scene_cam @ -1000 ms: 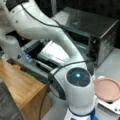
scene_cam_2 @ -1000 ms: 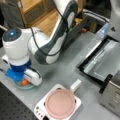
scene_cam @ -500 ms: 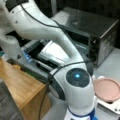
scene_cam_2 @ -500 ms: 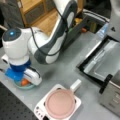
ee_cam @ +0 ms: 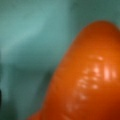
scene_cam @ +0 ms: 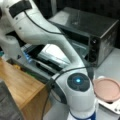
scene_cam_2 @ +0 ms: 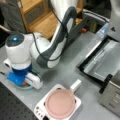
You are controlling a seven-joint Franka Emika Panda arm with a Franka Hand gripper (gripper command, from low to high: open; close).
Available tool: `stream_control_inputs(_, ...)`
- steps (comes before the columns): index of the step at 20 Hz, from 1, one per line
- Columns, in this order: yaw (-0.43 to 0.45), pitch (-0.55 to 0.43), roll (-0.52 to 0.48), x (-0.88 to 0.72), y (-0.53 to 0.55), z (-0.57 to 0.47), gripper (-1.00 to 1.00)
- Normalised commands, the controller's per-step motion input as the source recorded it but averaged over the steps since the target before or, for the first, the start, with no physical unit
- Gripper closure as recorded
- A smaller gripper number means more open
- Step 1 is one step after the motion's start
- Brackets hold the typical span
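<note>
One orange carrot-like thing (ee_cam: 87, 75) fills the wrist view, glossy and very close, lying on a teal dish (ee_cam: 27, 37). In a front view the gripper (scene_cam_2: 23, 81) is pressed low over that teal dish (scene_cam_2: 26, 87) at the view's left, on the grey table (scene_cam_2: 67, 67), with a sliver of orange (scene_cam_2: 24, 84) showing under it. I cannot tell whether its fingers are apart or closed; the arm's body hides them. Nothing looks lifted: by my reckoning the orange thing is reached but not raised off the dish. Nearby sit a pink pan (scene_cam_2: 60, 103) on a white hot plate (scene_cam_2: 40, 111), and the toaster oven (scene_cam: 92, 32) with its door (scene_cam_2: 100, 62) down.
</note>
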Motion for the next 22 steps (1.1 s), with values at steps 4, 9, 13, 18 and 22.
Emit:
stream_control_inputs(4, -0.117, 0.045, 0.115, 0.25, -0.01, -0.05, 1.00)
stream_control_inputs(9, -0.111, 0.062, 0.110, 0.22, -0.02, -0.04, 1.00)
stream_control_inputs(13, -0.103, 0.103, 0.094, 0.12, -0.05, 0.15, 1.00)
stream_control_inputs(18, -0.082, 0.173, 0.088, -0.04, -0.08, 0.50, 1.00)
stream_control_inputs(22, -0.071, 0.181, 0.072, -0.07, -0.07, 0.49, 1.00)
